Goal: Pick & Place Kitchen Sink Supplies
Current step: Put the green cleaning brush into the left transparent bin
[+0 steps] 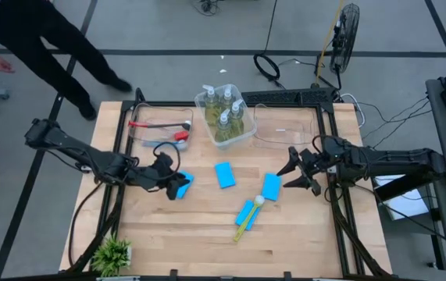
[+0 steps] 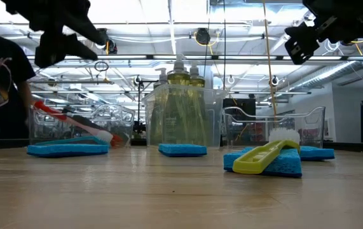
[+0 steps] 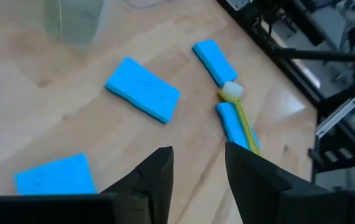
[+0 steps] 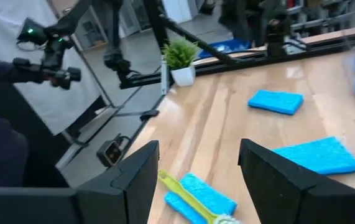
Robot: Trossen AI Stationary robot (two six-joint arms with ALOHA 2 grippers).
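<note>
On smooth pale wood (image 1: pixel 207 226) lie flat rectangular blue sponges (image 1: pixel 224 175).

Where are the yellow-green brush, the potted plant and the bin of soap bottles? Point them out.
yellow-green brush (image 2: pixel 260 157): low view, middle of its handle.
potted plant (image 1: pixel 112 254): high view, its leaves.
bin of soap bottles (image 1: pixel 205 115): high view, its left wall.

Wooden table (image 1: pixel 207 226) fills frame center. Green potted plant (image 1: pixel 112 254) at lower left corner. Three clear plastic bins (image 1: pixel 285 125) along the upper edge. Person in dark clothes (image 1: pixel 43 39) upper left. Fan (image 1: pixel 347 35) upper right.
</note>
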